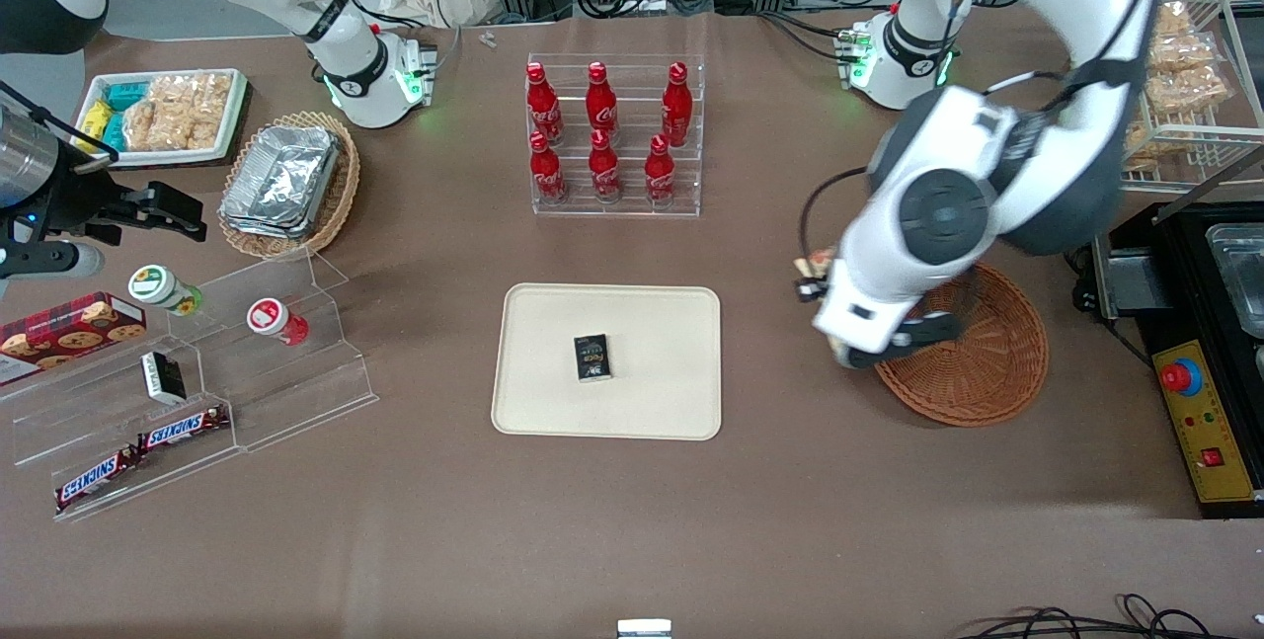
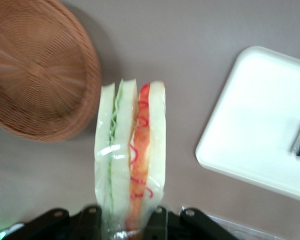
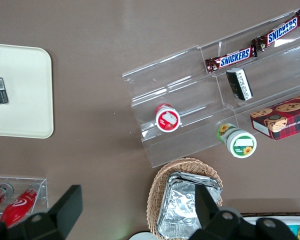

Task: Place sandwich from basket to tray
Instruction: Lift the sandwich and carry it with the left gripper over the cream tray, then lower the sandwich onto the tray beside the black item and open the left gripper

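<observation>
- And here we go: our gripper (image 2: 132, 220) is clamped on the sandwich (image 2: 131, 155), the two black fingers (image 2: 92, 217) pinching one narrow end of the wedge while the rest of it stands out clear of the claw.
- The sandwich is in the air, out of the basket (image 2: 37, 67). In the wrist view it hangs over bare brown table (image 2: 200, 40), with the basket off to one side of the claw and the tray (image 2: 255, 135) off to the other.
- From the front we catch only a sliver of the sandwich (image 1: 816, 265) peeking past the arm, right at the basket's (image 1: 978, 362) tray-side rim.
- How will it handle? We reckon light and very soft. The bread layers look spongy, and the filling shows as red and green stripes under a glossy clear wrap.
- That wrap looks slippery to us, so a hard squeeze could crush the bread and a weak one could let it slide.
- We'd say the hold is about right where it is: across the flat faces near one end, so the layers are pressed together, not pried apart.
- Held by one end, it may droop or swing, so we'd carry it gently.
- On the tray (image 1: 533, 362) a small dark packet (image 1: 592, 358) sits near the middle. We'd aim for the bare part on the claw's side of it.
</observation>
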### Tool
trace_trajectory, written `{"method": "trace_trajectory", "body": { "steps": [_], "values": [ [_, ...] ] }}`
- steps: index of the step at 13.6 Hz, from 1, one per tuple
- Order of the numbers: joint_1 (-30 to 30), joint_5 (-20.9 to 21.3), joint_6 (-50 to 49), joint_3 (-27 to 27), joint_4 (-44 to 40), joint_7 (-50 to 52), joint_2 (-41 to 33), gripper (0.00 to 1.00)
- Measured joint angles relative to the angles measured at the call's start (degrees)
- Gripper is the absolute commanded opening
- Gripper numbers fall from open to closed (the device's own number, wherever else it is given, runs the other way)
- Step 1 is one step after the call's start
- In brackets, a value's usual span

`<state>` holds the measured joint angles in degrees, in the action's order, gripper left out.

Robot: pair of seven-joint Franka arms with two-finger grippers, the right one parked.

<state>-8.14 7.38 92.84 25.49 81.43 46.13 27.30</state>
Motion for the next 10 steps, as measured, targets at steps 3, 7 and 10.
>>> {"method": "trace_trajectory", "body": {
  "steps": [3,7,10],
  "values": [
    [-6.4,3.6,5.7,0.0,-0.9,-1.9,10.0,0.0],
    [-9.0,4.8,14.9,0.0,-5.0,-3.0,20.8,0.0],
    [-10.4,5.0,15.5,0.0,-10.3,-3.3,24.8,0.0]
  ]
}}
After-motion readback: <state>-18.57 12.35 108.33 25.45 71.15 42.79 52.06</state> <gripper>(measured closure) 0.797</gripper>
